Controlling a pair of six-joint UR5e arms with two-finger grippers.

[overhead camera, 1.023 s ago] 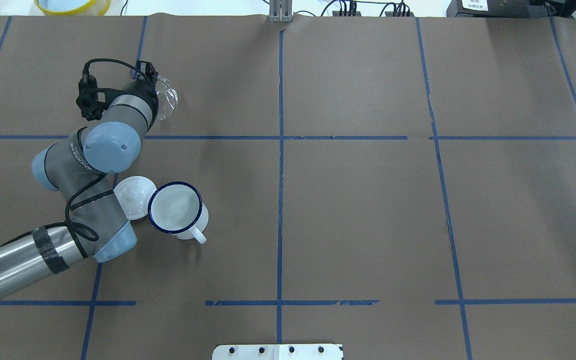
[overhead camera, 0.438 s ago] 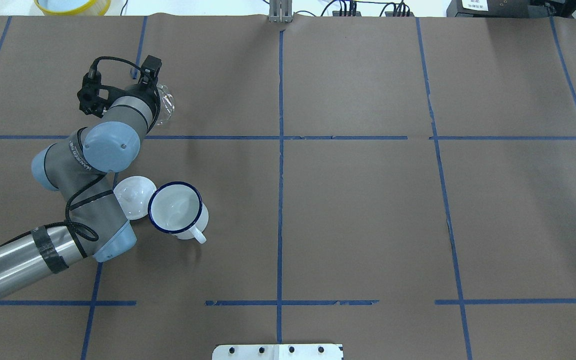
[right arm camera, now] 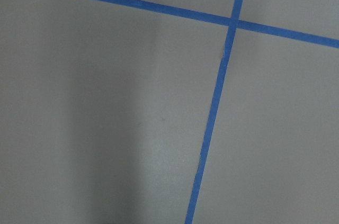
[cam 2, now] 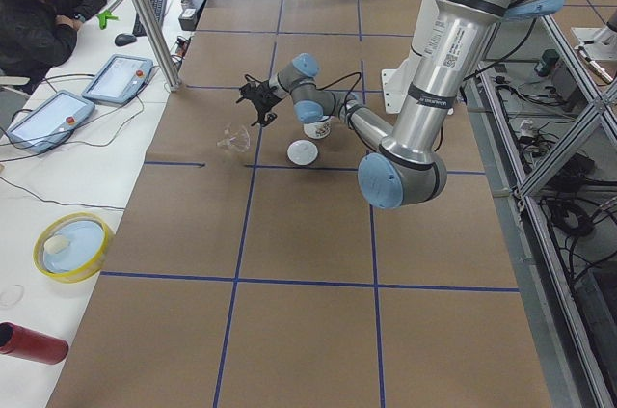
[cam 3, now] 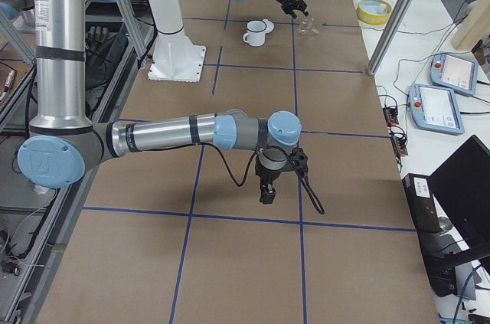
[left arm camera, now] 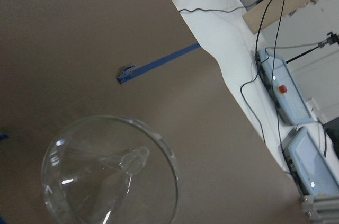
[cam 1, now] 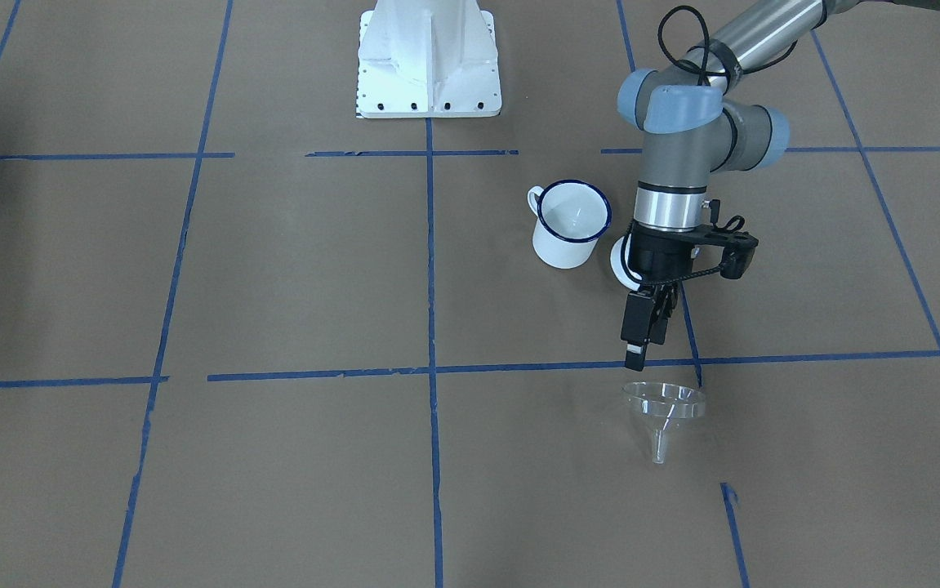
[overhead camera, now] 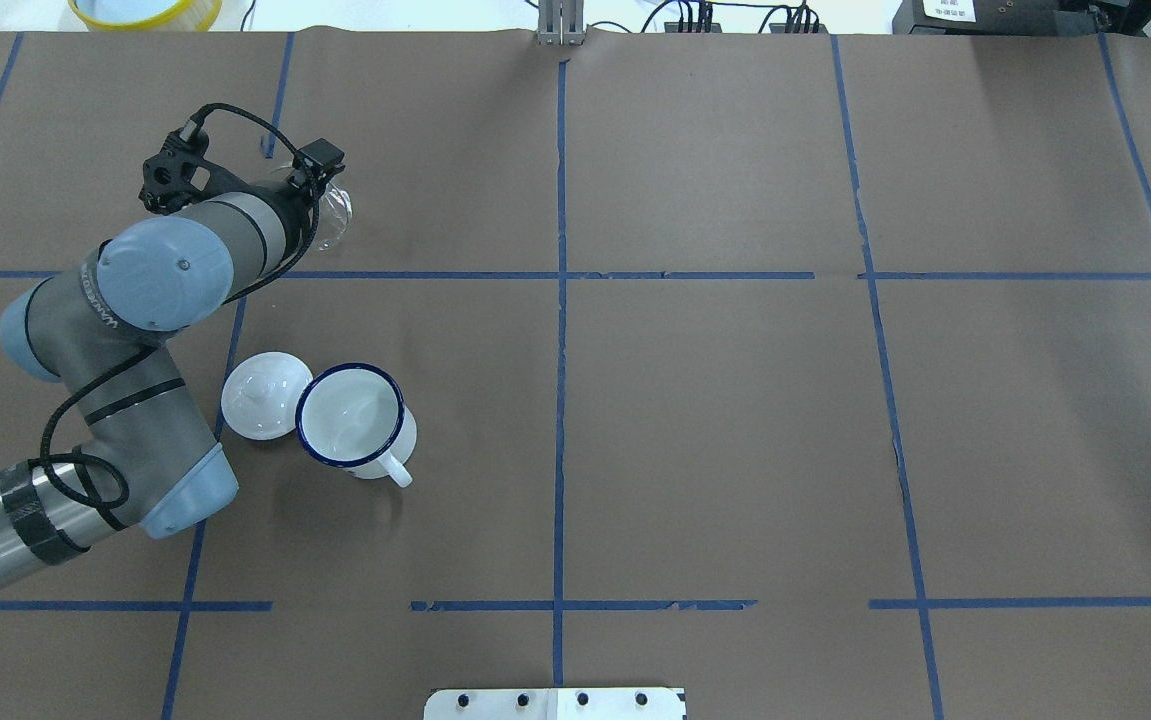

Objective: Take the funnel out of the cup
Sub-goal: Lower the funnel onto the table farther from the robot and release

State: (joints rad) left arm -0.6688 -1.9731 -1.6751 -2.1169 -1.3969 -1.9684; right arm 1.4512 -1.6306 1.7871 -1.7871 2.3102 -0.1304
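Note:
The clear funnel [cam 1: 664, 408] lies tipped on the brown table with its spout toward the front camera, well apart from the cup. It also shows in the overhead view [overhead camera: 337, 213] and fills the lower left of the left wrist view [left arm camera: 111, 171]. The white cup [cam 1: 572, 224] with a dark blue rim stands upright and empty [overhead camera: 350, 415]. My left gripper [cam 1: 645, 347] hangs just above and behind the funnel without touching it, and looks open and empty. My right gripper [cam 3: 266, 192] shows only in the exterior right view, empty, and I cannot tell whether it is open or closed.
A white domed lid [overhead camera: 257, 395] lies against the cup's left side. A yellow-rimmed bowl [overhead camera: 145, 10] sits past the table's far left edge. The white robot base [cam 1: 429, 61] stands at the near middle. Blue tape lines cross the table.
My left arm's elbow and wrist have swung left, uncovering the rest of the lid. The gripper has drawn away from the funnel, which stays lying in the same place.

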